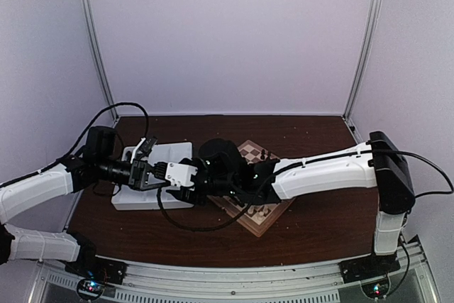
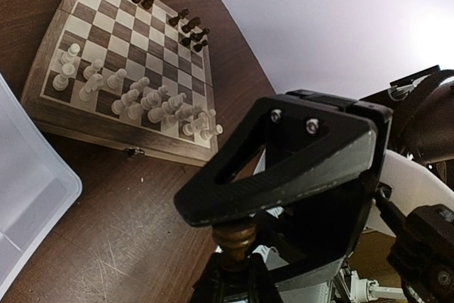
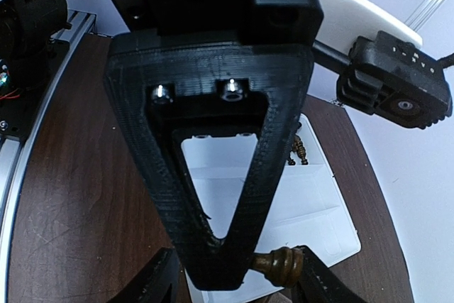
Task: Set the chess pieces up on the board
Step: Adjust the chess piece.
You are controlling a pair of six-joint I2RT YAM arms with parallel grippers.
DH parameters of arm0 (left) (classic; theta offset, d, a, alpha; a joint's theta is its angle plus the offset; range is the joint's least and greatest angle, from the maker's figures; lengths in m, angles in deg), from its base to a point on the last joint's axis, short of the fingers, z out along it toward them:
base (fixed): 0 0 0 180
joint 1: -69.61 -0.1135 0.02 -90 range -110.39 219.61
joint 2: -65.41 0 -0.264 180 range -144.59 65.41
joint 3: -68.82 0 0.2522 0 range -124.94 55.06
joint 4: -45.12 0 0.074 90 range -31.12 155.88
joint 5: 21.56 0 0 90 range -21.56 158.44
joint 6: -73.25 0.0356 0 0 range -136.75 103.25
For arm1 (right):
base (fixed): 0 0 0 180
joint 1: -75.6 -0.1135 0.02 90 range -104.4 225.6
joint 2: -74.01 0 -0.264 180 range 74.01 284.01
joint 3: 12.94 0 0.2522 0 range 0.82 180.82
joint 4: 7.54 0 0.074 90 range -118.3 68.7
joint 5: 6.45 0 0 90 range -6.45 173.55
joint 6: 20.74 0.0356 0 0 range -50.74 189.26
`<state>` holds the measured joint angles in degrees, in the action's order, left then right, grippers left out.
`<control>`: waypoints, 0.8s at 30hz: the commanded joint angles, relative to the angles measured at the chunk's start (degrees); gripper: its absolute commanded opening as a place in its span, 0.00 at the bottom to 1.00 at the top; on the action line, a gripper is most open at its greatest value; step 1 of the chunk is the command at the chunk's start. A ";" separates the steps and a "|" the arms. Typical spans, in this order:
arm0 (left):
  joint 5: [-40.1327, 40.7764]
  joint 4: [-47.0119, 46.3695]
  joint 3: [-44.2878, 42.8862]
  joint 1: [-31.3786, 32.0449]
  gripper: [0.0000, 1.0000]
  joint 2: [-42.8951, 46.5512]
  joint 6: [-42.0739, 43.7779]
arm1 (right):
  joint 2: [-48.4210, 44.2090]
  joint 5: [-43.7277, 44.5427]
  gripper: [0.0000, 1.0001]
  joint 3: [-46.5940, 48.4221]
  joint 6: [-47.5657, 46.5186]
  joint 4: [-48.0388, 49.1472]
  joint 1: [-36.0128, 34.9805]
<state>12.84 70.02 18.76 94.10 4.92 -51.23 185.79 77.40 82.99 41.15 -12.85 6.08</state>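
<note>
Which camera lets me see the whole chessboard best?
The left wrist view: the board lies nearly whole and close, cream pieces in rows, a few dark ones opposite. In the top view the arms cover most of it. The right wrist view shows none of it.

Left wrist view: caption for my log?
Left hand shut on a dark chess piece, the board beyond with cream pieces set in rows.

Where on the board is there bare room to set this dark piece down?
The board's middle rows are bare, between the white pieces packed along one rim and the few dark pieces at the opposite rim. That dark side also has open squares between and beside them. Crowded: the two white rows.
</note>
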 commanded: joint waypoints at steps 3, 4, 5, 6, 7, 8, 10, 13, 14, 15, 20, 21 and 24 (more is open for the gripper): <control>-2.31 -1.92 -1.48 0.29 0.03 -0.99 0.06 | 0.70 0.37 0.56 1.95 -0.92 0.08 -0.57; -2.47 -1.81 -1.47 0.29 0.04 -1.36 0.20 | 0.71 0.65 0.56 1.94 -1.03 0.12 -0.61; -2.63 -1.63 -1.57 0.29 0.04 -1.50 0.28 | 0.78 0.91 0.57 1.94 -1.13 0.20 -0.69; -2.67 -1.40 -1.66 0.29 0.03 -1.72 0.56 | 0.76 1.01 0.59 1.93 -1.25 0.25 -0.78; -2.74 -1.09 -1.75 0.29 0.04 -1.78 0.74 | 0.66 0.90 0.62 1.81 -1.49 0.25 -0.79; -2.77 -0.75 -1.83 0.29 0.04 -1.82 0.95 | 0.44 0.31 0.64 1.54 -1.96 0.25 -0.86; -2.98 0.32 -2.26 0.29 0.04 -1.96 1.64 | -0.11 -0.44 0.66 0.67 -3.01 0.78 -0.93; -3.41 2.67 -3.37 0.29 0.04 -2.32 3.03 | -0.27 -0.28 0.65 0.91 -4.77 -1.16 -1.21; -3.47 3.56 -3.73 0.29 0.04 -2.50 3.54 | -0.18 -0.06 0.65 1.30 -5.22 -2.26 -1.28; -3.39 4.70 -4.15 0.29 0.04 -2.58 3.96 | -0.09 0.06 0.63 1.80 -5.77 -3.39 -1.32; -3.51 10.34 -6.50 0.29 0.07 -4.03 7.66 | 0.08 0.28 0.56 3.21 -8.56 -7.91 -1.77; -3.43 11.92 -7.18 0.29 0.07 -4.41 8.68 | 0.16 0.68 0.56 3.46 -9.07 -9.31 -1.84; -2.67 16.09 -9.04 0.29 0.07 -5.51 11.34 | -0.05 1.21 0.54 3.55 -10.33 -11.31 -1.94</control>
<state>10.66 81.23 13.39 94.21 0.49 -45.11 185.90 78.05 85.20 33.41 -18.73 5.17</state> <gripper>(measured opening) 0.094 0.551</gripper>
